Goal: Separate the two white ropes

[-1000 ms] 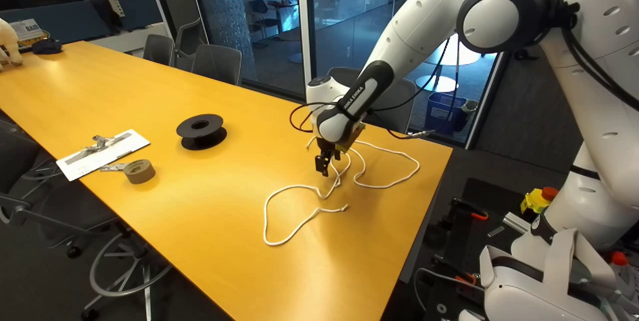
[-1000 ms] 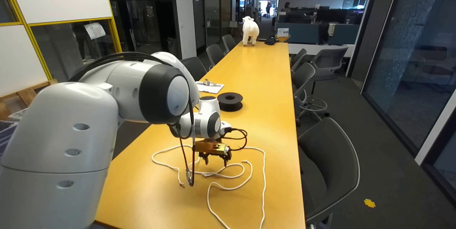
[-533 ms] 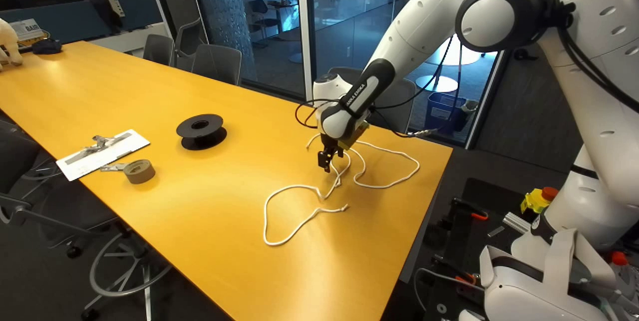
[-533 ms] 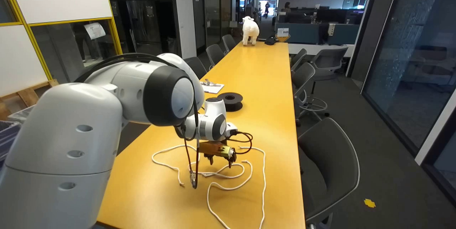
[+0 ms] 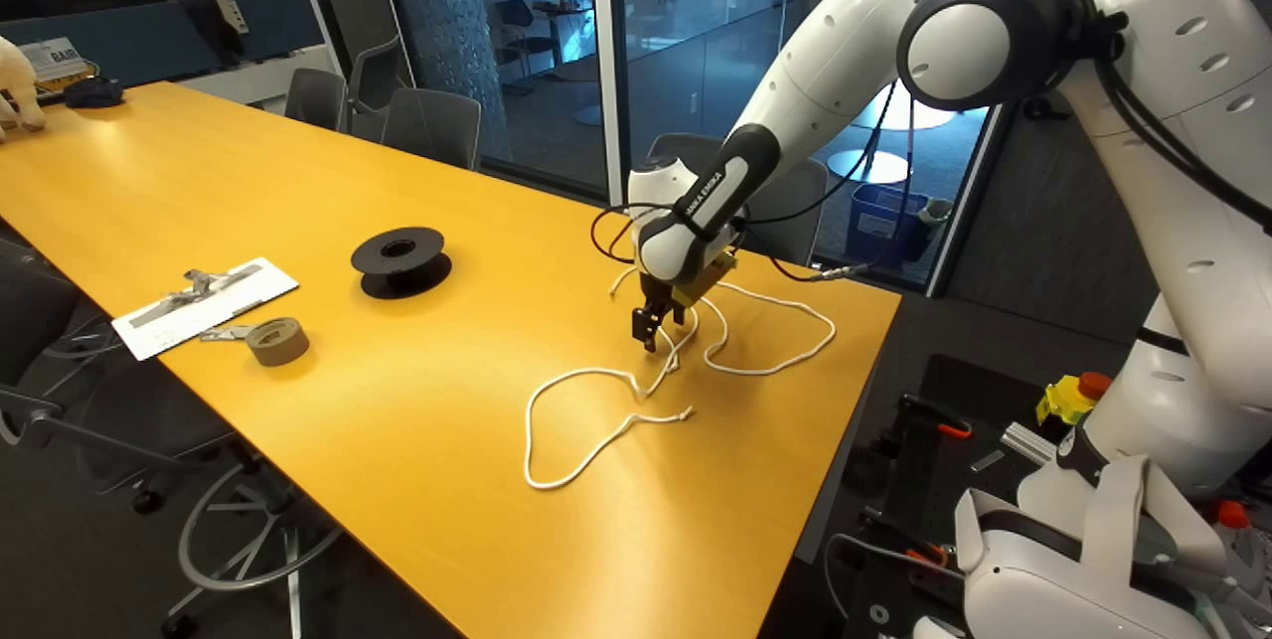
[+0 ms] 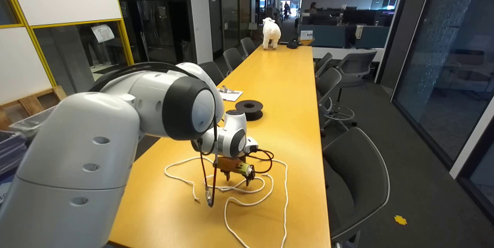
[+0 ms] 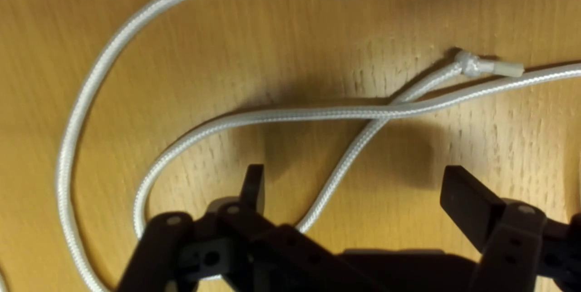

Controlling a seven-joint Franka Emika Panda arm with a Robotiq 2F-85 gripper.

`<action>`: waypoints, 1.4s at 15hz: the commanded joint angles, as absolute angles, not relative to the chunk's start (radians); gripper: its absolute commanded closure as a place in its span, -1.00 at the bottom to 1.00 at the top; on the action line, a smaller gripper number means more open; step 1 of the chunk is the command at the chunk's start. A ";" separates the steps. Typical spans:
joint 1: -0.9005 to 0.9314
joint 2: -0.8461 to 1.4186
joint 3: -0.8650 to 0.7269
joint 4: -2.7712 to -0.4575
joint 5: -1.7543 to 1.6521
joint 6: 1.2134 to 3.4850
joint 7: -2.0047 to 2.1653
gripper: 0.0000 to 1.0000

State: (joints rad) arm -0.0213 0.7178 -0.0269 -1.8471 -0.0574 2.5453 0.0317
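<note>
One white rope [image 5: 547, 487] crosses itself under my gripper; it also shows in an exterior view [image 6: 166, 171]. In the wrist view this rope [image 7: 272, 116] has a knotted end [image 7: 470, 63] beside its own strand, with one strand lying over the other. The second white rope [image 5: 765, 373] shows in an exterior view [image 6: 286, 194] and curves around the outside of that loop in the wrist view [image 7: 64, 169]. The gripper [image 7: 356, 183] is open and empty above the table, also in both exterior views [image 5: 663, 323] [image 6: 238, 181]. A strand shows between its fingers; the loop's lower part is hidden.
The yellow table [image 5: 447, 440] holds a black spool [image 5: 399, 263], a roll of tape [image 5: 277, 341] and a clipboard [image 5: 209, 306]. A plush sheep [image 6: 271, 34] stands at the far end. A grey chair [image 6: 359, 186] stands at the table's side. A cable hangs from the arm.
The gripper has shifted slightly right in both exterior views and slightly down closer to the ropes. The ropes have not visibly moved.
</note>
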 commanded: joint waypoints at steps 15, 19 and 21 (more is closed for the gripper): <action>-0.042 0.758 -0.005 -1.782 -0.021 2.563 0.008 0.46; -0.048 0.764 0.002 -1.772 -0.016 2.559 0.002 0.81; -0.058 0.769 0.010 -1.758 -0.009 2.546 -0.011 0.82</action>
